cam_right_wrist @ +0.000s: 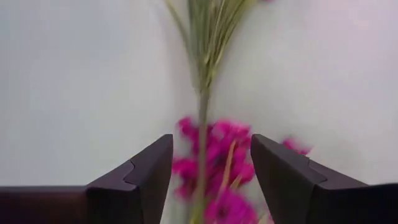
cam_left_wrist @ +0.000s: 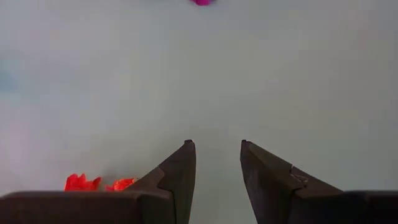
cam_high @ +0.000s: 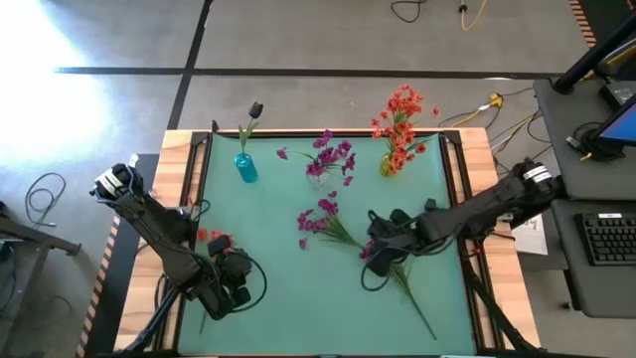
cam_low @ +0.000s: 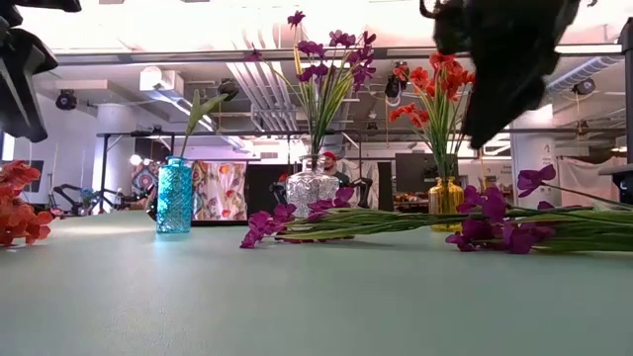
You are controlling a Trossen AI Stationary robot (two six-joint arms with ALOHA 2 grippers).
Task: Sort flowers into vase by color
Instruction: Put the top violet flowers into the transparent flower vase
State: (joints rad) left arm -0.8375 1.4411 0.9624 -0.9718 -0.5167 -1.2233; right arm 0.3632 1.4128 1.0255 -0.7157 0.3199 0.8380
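Three vases stand along the far edge: a blue vase point(cam_high: 245, 167) with a dark bud, a clear vase point(cam_high: 318, 171) with magenta flowers, and an amber vase point(cam_high: 389, 164) with orange-red flowers. Two magenta flowers lie on the mat, one point(cam_high: 320, 220) mid-table and one point(cam_high: 369, 252) under my right gripper point(cam_high: 376, 249). That gripper point(cam_right_wrist: 211, 138) is open and hovers above the magenta cluster point(cam_right_wrist: 214, 165), one finger to either side of it. My left gripper point(cam_left_wrist: 217, 144) is mostly closed near the near-left corner, beside an orange-red flower point(cam_high: 213, 239) lying on the mat.
A green mat point(cam_high: 288, 298) covers the table inside a wooden frame. The long green stems point(cam_high: 417, 303) of the lying magenta flowers run toward the near right corner. Bare mat lies in the middle near side. Cables and a keyboard sit beyond the table's right edge.
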